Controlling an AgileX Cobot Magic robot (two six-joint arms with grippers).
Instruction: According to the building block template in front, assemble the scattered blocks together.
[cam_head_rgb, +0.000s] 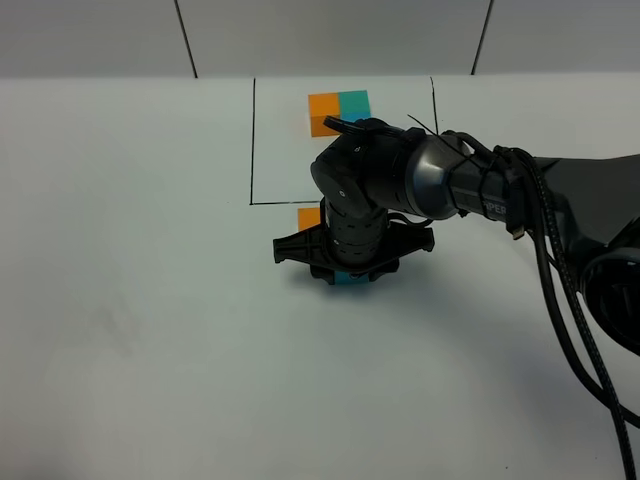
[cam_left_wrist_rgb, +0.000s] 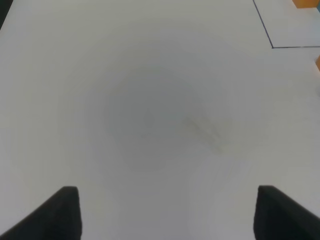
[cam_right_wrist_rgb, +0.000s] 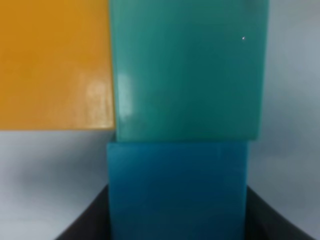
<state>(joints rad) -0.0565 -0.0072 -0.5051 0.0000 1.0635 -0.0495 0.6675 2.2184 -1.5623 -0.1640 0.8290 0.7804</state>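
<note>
Right gripper (cam_head_rgb: 350, 272) is down on the table, fingers (cam_right_wrist_rgb: 80, 225) snug on either side of the blue cube (cam_right_wrist_rgb: 177, 190), so it's clamped on that one. Blue sits flush against the teal cube (cam_right_wrist_rgb: 187, 70), with the orange cube (cam_right_wrist_rgb: 55, 65) touching teal's side. There's white lettering on the right arm, too small to read. The template (cam_head_rgb: 338, 108) sits behind the arm inside the black drawn rectangle (cam_head_rgb: 253, 140), partly hidden. Left gripper (cam_left_wrist_rgb: 165, 215) hangs partly open over bare table (cam_left_wrist_rgb: 150, 100), holding nothing.
</note>
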